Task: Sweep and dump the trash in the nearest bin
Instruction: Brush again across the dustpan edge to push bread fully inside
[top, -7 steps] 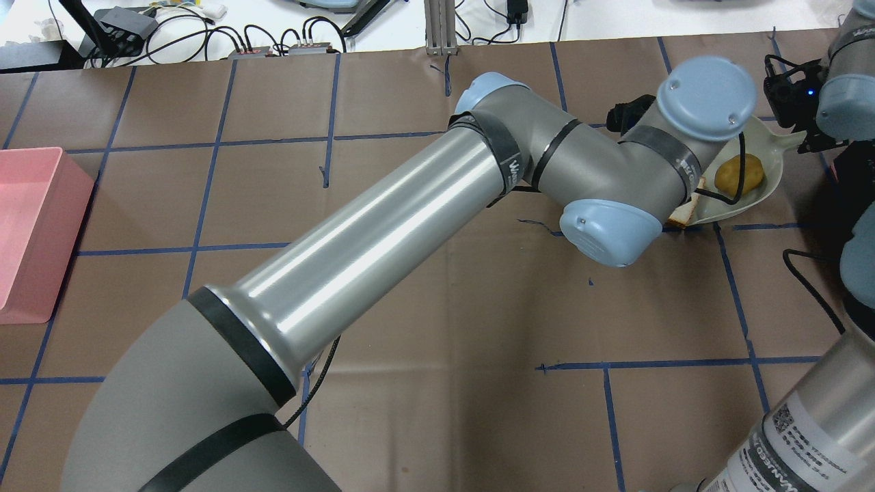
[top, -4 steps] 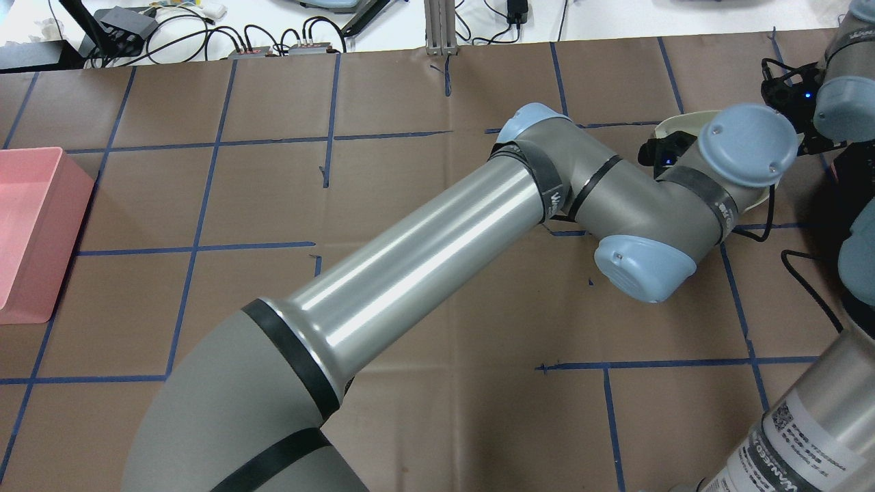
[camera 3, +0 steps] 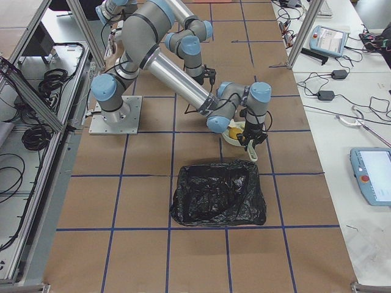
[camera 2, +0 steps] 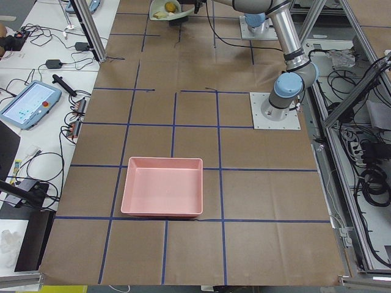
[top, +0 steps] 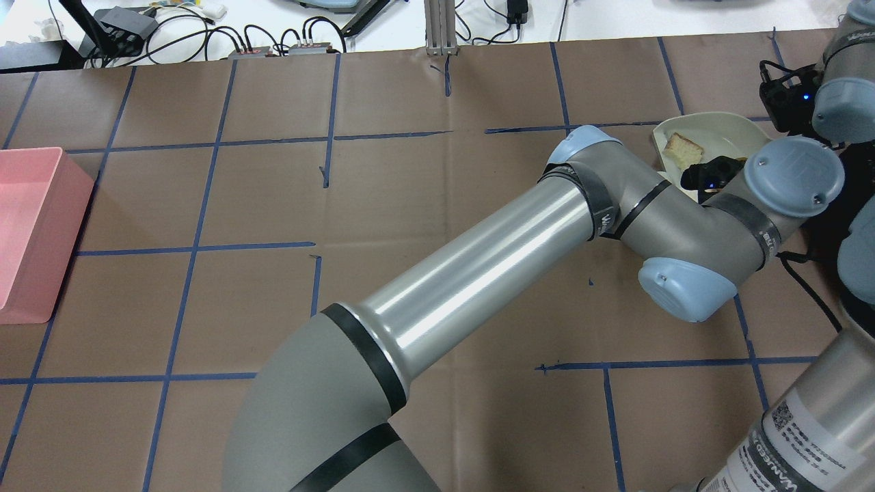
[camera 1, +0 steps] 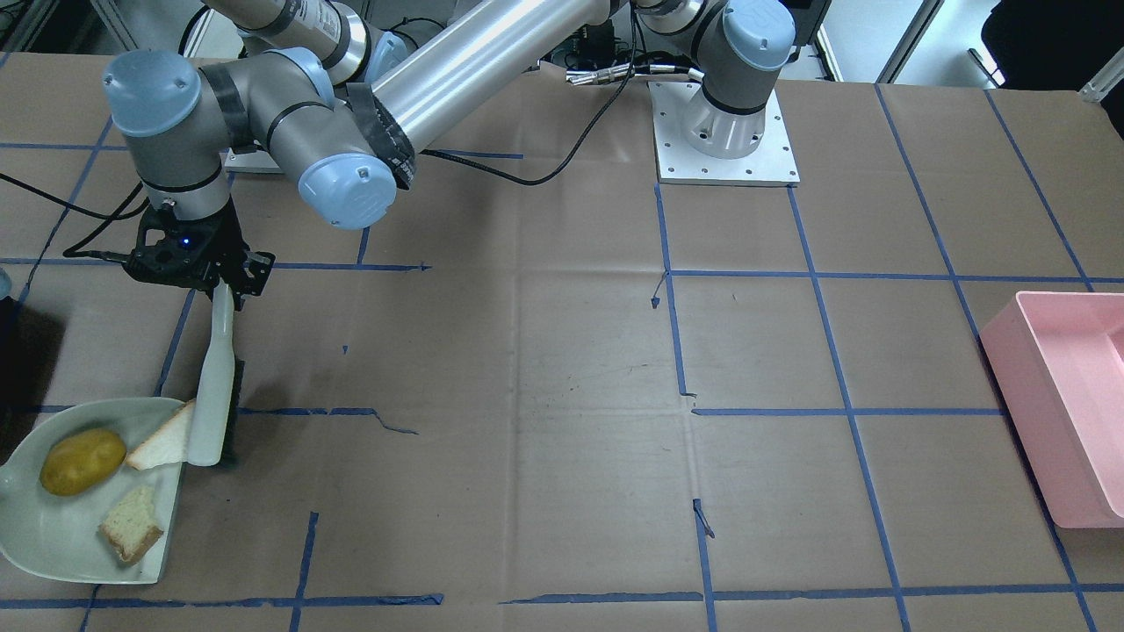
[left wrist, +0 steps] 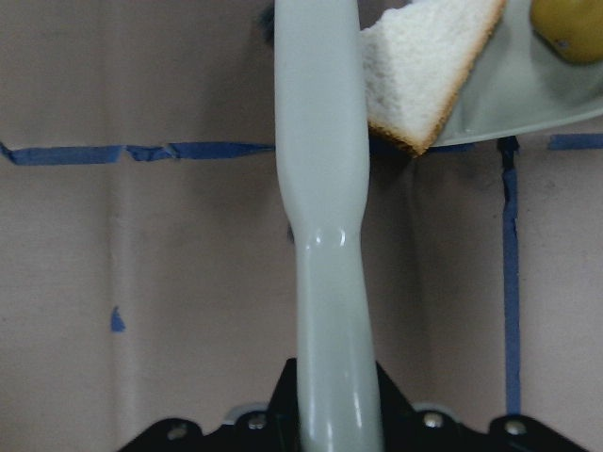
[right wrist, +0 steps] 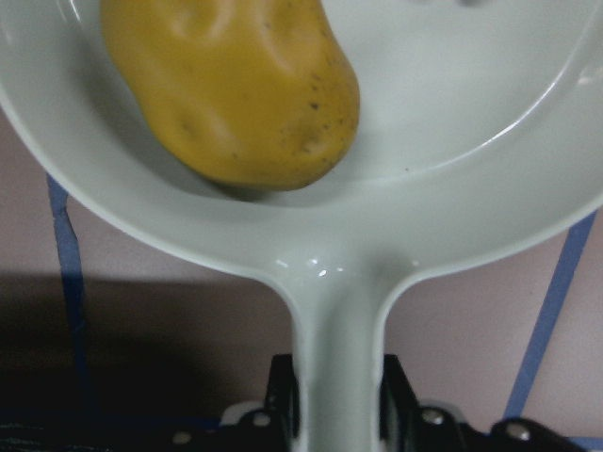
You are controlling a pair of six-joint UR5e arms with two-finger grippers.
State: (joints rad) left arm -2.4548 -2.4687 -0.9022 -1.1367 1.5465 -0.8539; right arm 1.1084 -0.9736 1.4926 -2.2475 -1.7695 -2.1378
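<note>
**Brush arm swings over; one bread slice left on the pan's lip**

Vs. 1 s ago, the left arm has swung right and nearer in the overhead view. That uncovers the far part of the dustpan and the bread chunk inside it. The left tool is clamped on the brush. The brush's bristle end touches the bread slice, which straddles the pan's lip, part on the pan and a corner over the desk. The potato sits inside the pan. The right tool grips the pan's handle.

The sweep is approx. done, and prob. one more nudge is needed before dumping. The nearest bin looks to be the black bag, just beside the pan. The pink bin is well apart, at the desk's other end.
</note>
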